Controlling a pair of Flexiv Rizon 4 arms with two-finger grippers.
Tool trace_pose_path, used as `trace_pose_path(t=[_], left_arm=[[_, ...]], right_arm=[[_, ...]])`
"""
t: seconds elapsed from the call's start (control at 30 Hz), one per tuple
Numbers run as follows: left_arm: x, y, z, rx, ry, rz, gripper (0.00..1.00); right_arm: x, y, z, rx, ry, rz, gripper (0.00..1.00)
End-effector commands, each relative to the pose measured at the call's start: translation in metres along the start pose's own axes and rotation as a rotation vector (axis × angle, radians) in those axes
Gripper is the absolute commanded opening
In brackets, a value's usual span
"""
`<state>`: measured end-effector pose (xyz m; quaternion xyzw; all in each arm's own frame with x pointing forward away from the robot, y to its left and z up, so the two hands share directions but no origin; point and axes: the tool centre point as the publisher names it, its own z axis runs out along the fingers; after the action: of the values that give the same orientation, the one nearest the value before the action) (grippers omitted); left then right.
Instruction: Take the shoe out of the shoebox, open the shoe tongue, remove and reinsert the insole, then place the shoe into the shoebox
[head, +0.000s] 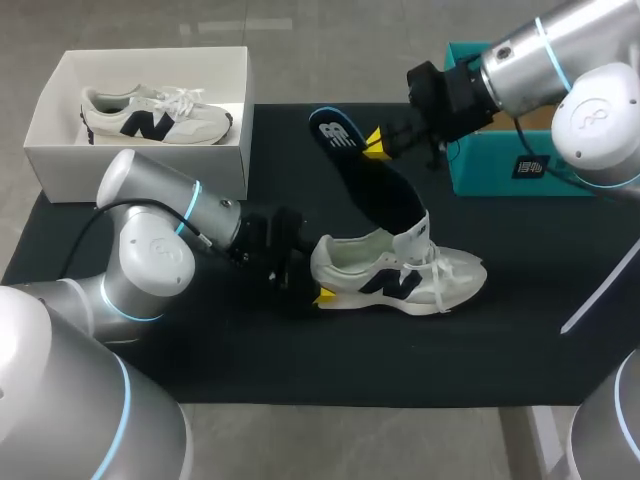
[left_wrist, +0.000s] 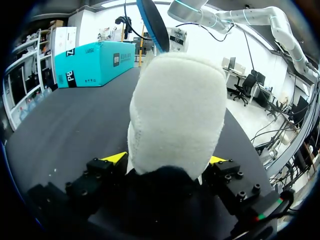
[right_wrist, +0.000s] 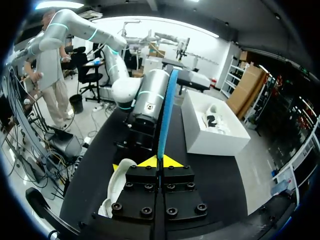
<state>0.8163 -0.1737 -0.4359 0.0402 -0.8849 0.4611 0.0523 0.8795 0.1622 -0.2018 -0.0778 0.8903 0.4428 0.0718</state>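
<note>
**White shoe out on the worktop, insole half in**

My left tool (left_wrist: 167, 160) is clamped on the heel of the shoe (head: 400, 275), one yellow tip on each side. It pins the shoe upright on its sole near the middle of the worktop (head: 520, 350). My right tool (right_wrist: 161, 161) is pinched tight on the insole (head: 375, 190) near its heel end, with the fingers meeting on the thin edge. The insole slants up out of the shoe's mouth, its front end down inside and its held end raised toward the far edge.

I judge the task about midway. The shoe is out of the box, its tongue stands up, and the insole is partly out. I cannot tell whether the insole is coming out or going back in. Seating it fully and returning the shoe remain.

The white shoebox (head: 140, 165) stands at the far left corner with a second shoe (head: 150, 118) in it. A teal box (head: 490, 170) sits at the far right edge.
</note>
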Motion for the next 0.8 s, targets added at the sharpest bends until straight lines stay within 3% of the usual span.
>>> trace_pose_path(t=[0.03, 0.17, 0.27, 0.53, 0.8], left_arm=[[-0.001, 0.003, 0.003, -0.002, 0.001, 0.000, 0.00], [-0.001, 0.003, 0.003, -0.002, 0.001, 0.000, 0.00], [-0.001, 0.003, 0.003, -0.002, 0.001, 0.000, 0.00], [-0.001, 0.003, 0.003, -0.002, 0.001, 0.000, 0.00], [-0.001, 0.003, 0.003, -0.002, 0.001, 0.000, 0.00]], right_arm=[[0.000, 0.000, 0.001, 0.001, -0.002, 0.000, 0.00], [-0.003, 0.001, -0.003, -0.002, -0.018, 0.004, 0.00], [-0.010, 0.007, -0.012, -0.063, -0.115, 0.053, 0.00], [-0.019, 0.029, -0.024, -0.311, -0.325, 0.279, 0.00], [-0.007, 0.061, -0.046, -0.421, -0.242, 0.477, 0.00]])
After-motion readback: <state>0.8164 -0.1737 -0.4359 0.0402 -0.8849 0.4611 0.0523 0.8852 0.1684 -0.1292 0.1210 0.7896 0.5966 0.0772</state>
